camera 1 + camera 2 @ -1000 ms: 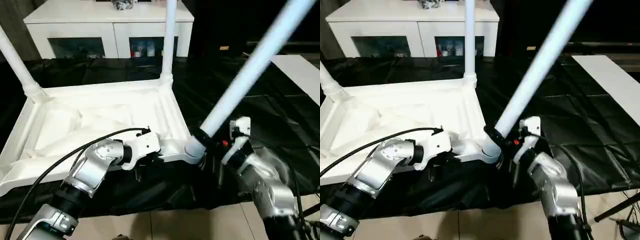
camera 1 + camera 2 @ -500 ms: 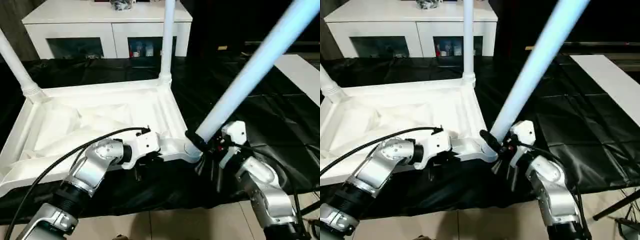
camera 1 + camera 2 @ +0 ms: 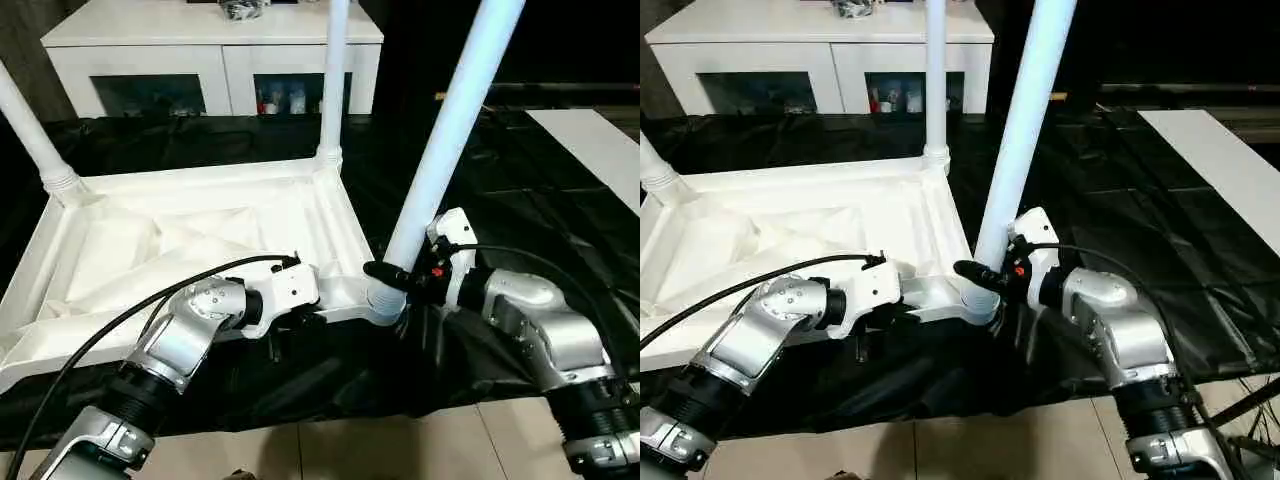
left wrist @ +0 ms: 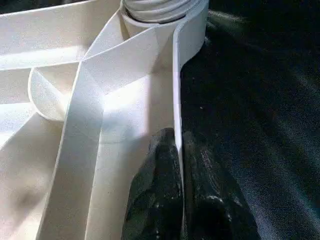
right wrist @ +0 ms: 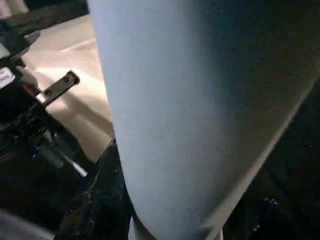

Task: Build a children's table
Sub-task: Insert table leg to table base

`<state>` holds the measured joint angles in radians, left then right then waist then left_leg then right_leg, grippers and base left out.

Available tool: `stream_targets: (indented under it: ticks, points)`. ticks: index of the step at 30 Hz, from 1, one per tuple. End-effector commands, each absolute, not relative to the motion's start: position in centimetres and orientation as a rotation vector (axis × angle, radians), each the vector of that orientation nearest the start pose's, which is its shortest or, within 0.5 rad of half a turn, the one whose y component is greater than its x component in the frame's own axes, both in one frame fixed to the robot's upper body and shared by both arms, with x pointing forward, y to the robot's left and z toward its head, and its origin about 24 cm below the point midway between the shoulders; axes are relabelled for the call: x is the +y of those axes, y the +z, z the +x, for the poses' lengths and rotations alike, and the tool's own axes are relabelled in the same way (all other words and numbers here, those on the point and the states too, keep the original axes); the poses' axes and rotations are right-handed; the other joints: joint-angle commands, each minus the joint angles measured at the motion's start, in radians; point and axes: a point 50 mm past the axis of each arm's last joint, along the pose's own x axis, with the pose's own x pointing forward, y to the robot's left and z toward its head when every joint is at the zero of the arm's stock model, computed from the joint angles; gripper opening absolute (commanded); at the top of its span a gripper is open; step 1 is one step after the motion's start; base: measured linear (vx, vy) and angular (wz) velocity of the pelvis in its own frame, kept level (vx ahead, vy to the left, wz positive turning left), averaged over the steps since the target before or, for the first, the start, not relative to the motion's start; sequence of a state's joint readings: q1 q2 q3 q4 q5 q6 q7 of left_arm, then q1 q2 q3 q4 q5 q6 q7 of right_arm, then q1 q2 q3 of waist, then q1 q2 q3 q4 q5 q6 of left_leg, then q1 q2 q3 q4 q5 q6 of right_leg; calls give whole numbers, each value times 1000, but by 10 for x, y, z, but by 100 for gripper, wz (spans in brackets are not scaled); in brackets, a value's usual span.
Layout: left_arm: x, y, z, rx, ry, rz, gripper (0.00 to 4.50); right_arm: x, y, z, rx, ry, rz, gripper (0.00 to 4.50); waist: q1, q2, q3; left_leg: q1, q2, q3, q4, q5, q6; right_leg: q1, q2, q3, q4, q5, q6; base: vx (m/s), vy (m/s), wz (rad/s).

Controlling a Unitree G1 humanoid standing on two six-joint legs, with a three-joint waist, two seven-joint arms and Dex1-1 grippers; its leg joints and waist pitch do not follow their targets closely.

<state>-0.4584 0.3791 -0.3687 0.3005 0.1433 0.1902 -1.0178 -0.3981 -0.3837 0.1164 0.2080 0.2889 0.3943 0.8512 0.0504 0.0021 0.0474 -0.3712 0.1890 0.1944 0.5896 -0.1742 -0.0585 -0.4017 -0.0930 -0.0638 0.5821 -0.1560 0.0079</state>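
Note:
The white tabletop (image 3: pixel 200 235) lies upside down, ribbed side up, on the black-draped work table. Two white legs stand in its far corners, the far-left leg (image 3: pixel 35 130) and the far-right leg (image 3: pixel 333 80). A third leg (image 3: pixel 450 130) rises almost upright from the near-right corner socket (image 3: pixel 385 302). My right gripper (image 3: pixel 392 278) is shut on this leg just above the socket, a dark finger (image 5: pixel 100 200) against the tube. My left gripper (image 4: pixel 178 150) is shut on the tabletop's near rim (image 4: pixel 176 90), one finger on each side of the thin wall, close to that corner.
A white glass-door cabinet (image 3: pixel 215 50) stands behind the work table. The black cloth (image 3: pixel 560 230) stretches off to the right, with a white board (image 3: pixel 600 140) at its far right. Tiled floor (image 3: pixel 350 440) lies just below the table's near edge. A black cable (image 3: pixel 120 320) loops over my left forearm.
The near-right leg has swung from leaning far right to almost upright in its socket. My right arm turned with it. The left gripper stayed on the rim.

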Motion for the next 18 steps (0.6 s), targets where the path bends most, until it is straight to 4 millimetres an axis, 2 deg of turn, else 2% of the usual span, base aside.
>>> stream_targets:
  ticks: [1,4,7,9,10,15,17,18]
  points:
    - [123,60,306,342,-1141,607,0,-159,43,291,474,937,-30,186,-3,-18,-55,15,39,-21,-78,-325,21,24,-52,38,-83,-480,-131,0,0,0]
    - [125,60,306,344,-1135,610,0,-158,39,289,483,926,-29,186,-2,-19,-54,15,38,-22,-79,-331,18,24,-53,37,-85,-501,-123,0,0,0]
    - [127,59,306,348,-1125,615,0,-157,34,287,492,908,-36,186,-3,-15,-54,16,39,-23,-80,-342,13,22,-53,37,-87,-511,-119,0,0,0]
    - [128,59,306,349,-1124,616,0,-158,33,286,495,904,-34,186,-4,-17,-54,16,38,-23,-80,-346,12,22,-52,36,-88,-514,-117,0,0,0]
    - [129,58,306,352,-1121,618,0,-158,31,286,499,892,-41,186,-4,-14,-53,17,38,-24,-81,-354,9,20,-52,36,-89,-520,-115,0,0,0]
    - [136,56,312,379,-1050,602,0,-161,26,294,490,782,-54,186,-9,-14,-51,18,36,-26,-81,-381,3,17,-52,34,-93,-553,-108,0,0,0]
    - [137,54,320,401,-936,551,0,-161,22,304,486,636,-63,186,-21,-13,-45,26,32,-29,-80,-440,-17,8,-52,26,-104,-644,-86,0,0,0]
    - [137,54,322,405,-909,545,0,-160,20,307,488,601,-61,186,-32,-13,-44,28,28,-35,-77,-471,-30,7,-51,17,-109,-692,-69,0,0,0]
